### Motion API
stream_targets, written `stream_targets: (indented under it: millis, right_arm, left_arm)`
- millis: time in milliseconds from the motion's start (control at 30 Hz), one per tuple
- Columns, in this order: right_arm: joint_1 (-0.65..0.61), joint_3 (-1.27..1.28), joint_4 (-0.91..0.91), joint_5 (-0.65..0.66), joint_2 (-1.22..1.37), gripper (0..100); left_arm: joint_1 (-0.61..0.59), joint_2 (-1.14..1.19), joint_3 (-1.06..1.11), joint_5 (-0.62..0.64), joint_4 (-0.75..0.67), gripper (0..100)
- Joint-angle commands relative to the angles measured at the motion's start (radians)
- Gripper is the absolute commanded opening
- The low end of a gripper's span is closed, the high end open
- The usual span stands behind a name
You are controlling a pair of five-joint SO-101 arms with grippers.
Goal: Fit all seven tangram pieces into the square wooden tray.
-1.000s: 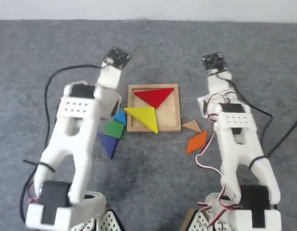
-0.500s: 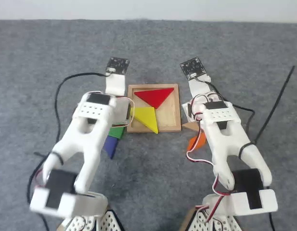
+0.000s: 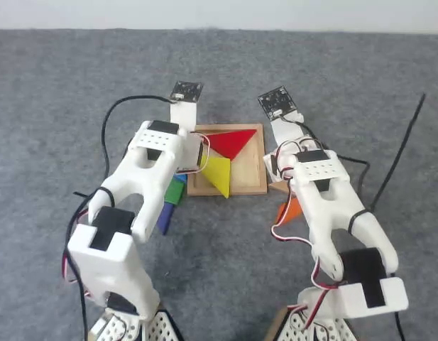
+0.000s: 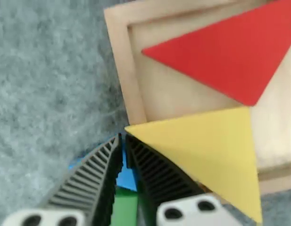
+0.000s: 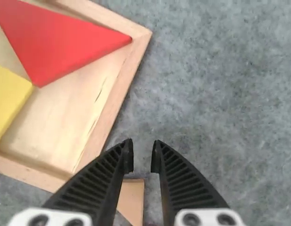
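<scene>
A: Where is the tray [image 3: 247, 189]?

B: On the grey carpet [image 3: 62, 85], between the two arms. The left arm [image 3: 144, 177] covers its left edge from above, so that side is hard to follow in the high view.

A: What lies in it?

B: The red triangle [image 3: 229, 142] sits inside, against the far side. The yellow triangle [image 3: 219, 174] is only partly in. The left wrist view shows one corner riding over the left rim and another over the near rim.

A: And the left gripper [image 4: 122, 139]?

B: Its fingers are pressed almost together with nothing between them. The tips are right at the tray's left rim, beside the yellow corner. A light blue piece [image 4: 126, 178] lies on the carpet under them, mostly hidden by the fingers.

A: Other pieces on that side?

B: A green piece [image 3: 175, 192] and a dark blue piece [image 3: 162, 215], both half covered by the left arm. Their outlines cannot be made out.

A: The right gripper [image 5: 141, 149]?

B: Its fingers are parted by a narrow gap and hold nothing, with bare carpet showing between the tips. It hangs just outside the tray's right rim. A tan piece [image 5: 132, 200] lies beneath it, with only a strip showing between the fingers.

A: Anything else?

B: An orange piece [image 3: 286, 212] lies on the carpet, partly hidden by the right arm [image 3: 325, 192]
</scene>
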Motion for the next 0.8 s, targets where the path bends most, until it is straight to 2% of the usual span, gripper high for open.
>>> stream_targets:
  millis: [0,367,533,633,767]
  right_arm:
    - [-0.008,-0.057,-0.018,-0.011,-0.008,9.0]
    - [-0.039,-0.046,-0.016,-0.005,-0.008,9.0]
    - [-0.031,-0.044,-0.008,-0.003,-0.018,9.0]
    - [-0.033,-0.044,0.015,-0.002,-0.019,9.0]
    - [-0.045,-0.046,0.053,0.034,-0.021,9.0]
  left_arm:
    - [0.005,-0.009,-0.05,0.011,-0.075,1]
    - [0.086,-0.008,-0.068,0.011,-0.265,1]
    - [0.043,-0.032,-0.064,0.003,-0.238,1]
    - [-0.006,-0.129,-0.036,0.002,-0.222,1]
    - [-0.11,-0.35,0.166,0.0,-0.339,1]
